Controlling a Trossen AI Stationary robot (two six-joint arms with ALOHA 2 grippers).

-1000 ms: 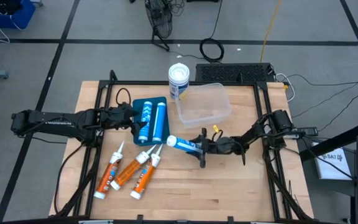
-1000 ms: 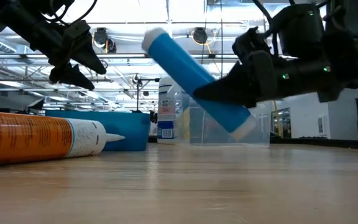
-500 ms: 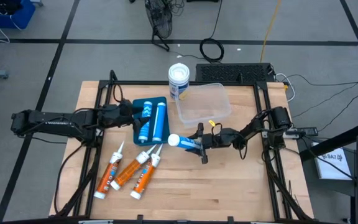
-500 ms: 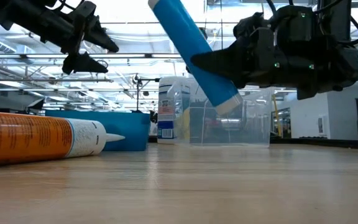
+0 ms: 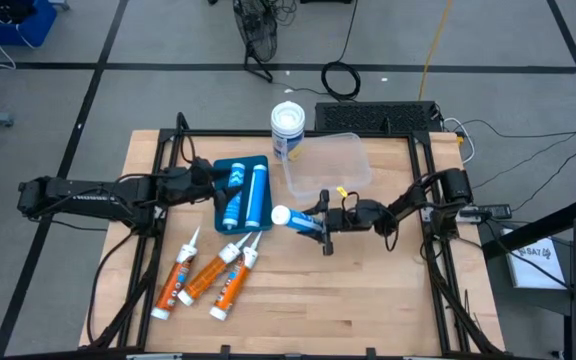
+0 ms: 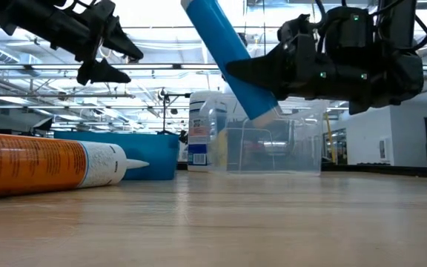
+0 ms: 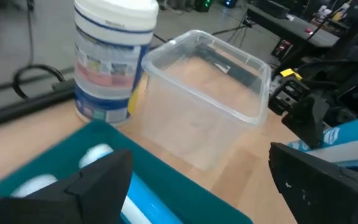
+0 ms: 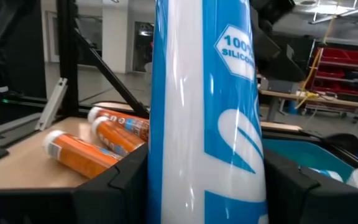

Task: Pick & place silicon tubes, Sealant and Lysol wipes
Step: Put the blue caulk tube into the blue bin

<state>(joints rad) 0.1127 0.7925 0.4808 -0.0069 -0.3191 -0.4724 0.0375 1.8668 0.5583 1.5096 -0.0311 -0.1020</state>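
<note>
We find the right gripper clamped on a blue tube, raised just beside the teal tray. The left gripper hovers spread at the tray's edge. The Lysol wipes stand behind the tray.

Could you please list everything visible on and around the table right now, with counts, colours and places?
Blue silicone tubes: three; two lie in the teal tray, one held above the table centre.
Orange sealant tubes: three, near the table's front left.
Lysol wipes: one, white lid, at the back edge.
Clear tub: one, beside the wipes.
Left gripper: open, at the tray's left edge.
Right gripper: shut on the tilted blue tube.
</note>
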